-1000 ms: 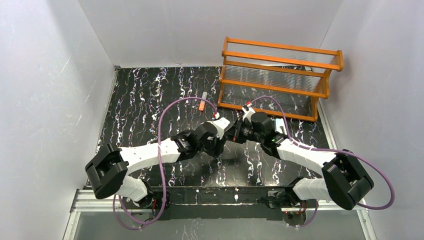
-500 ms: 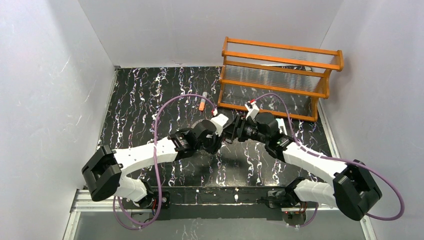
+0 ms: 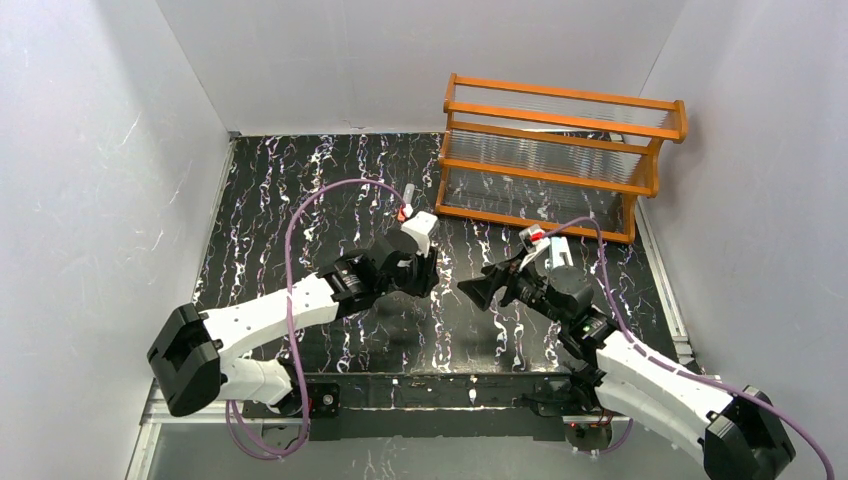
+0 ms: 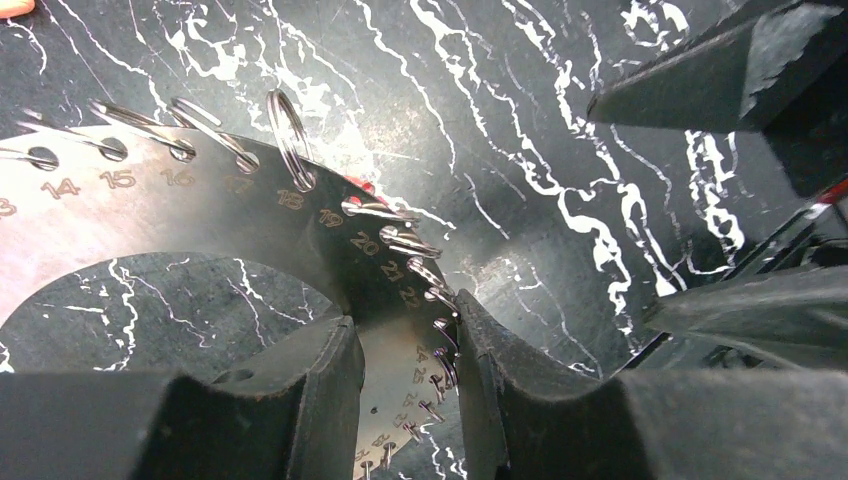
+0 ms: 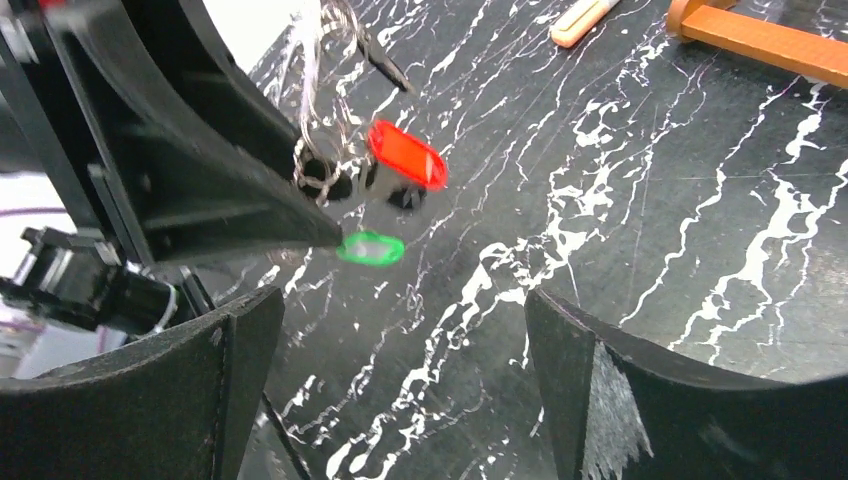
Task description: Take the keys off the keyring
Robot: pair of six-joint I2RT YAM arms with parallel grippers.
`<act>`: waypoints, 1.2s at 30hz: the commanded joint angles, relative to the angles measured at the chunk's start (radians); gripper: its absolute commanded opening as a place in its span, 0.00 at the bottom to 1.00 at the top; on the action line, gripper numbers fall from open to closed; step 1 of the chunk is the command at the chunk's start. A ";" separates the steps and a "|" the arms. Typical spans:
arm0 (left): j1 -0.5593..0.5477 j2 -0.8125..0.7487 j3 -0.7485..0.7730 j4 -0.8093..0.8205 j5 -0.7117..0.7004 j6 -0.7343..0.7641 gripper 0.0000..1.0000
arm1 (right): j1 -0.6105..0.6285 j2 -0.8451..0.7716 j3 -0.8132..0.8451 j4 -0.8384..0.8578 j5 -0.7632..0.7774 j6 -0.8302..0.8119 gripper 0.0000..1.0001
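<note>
Open black table from 9 to 11 o'clock, white walls on three sides. Left of centre, left gripper reaching low toward 2 o'clock, fingers pinching the keyring by its rim. Red key and green key hanging from it. Just apart at 4 o'clock, right gripper facing it, fingers spread wide, holding nothing. Rack at 1 o'clock, contents unclear.

Left arm and right arm: white shells, black joint housings, looping purple cables. Left tool and right tool: matte black, seemingly rubbery fingers.
</note>
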 commanded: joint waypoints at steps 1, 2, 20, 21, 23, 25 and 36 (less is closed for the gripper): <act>0.017 -0.069 0.052 0.037 0.028 -0.060 0.00 | 0.004 -0.059 -0.035 0.124 -0.061 -0.149 0.99; 0.021 -0.075 0.055 0.040 0.037 -0.065 0.00 | 0.004 -0.053 -0.042 0.146 -0.097 -0.162 0.99; 0.078 -0.153 0.087 0.087 0.298 -0.059 0.00 | 0.003 0.419 -0.020 0.677 -0.528 -0.181 0.93; 0.079 -0.156 0.090 0.079 0.305 -0.053 0.00 | 0.003 0.433 -0.014 0.692 -0.536 -0.179 0.93; 0.080 -0.159 0.097 0.067 0.317 -0.044 0.00 | 0.003 0.456 -0.003 0.711 -0.554 -0.182 0.93; 0.080 -0.165 0.099 0.066 0.327 -0.040 0.00 | 0.004 0.475 0.005 0.735 -0.577 -0.180 0.93; 0.080 -0.157 0.104 0.095 0.364 -0.055 0.00 | 0.003 0.534 0.038 0.848 -0.618 -0.139 0.83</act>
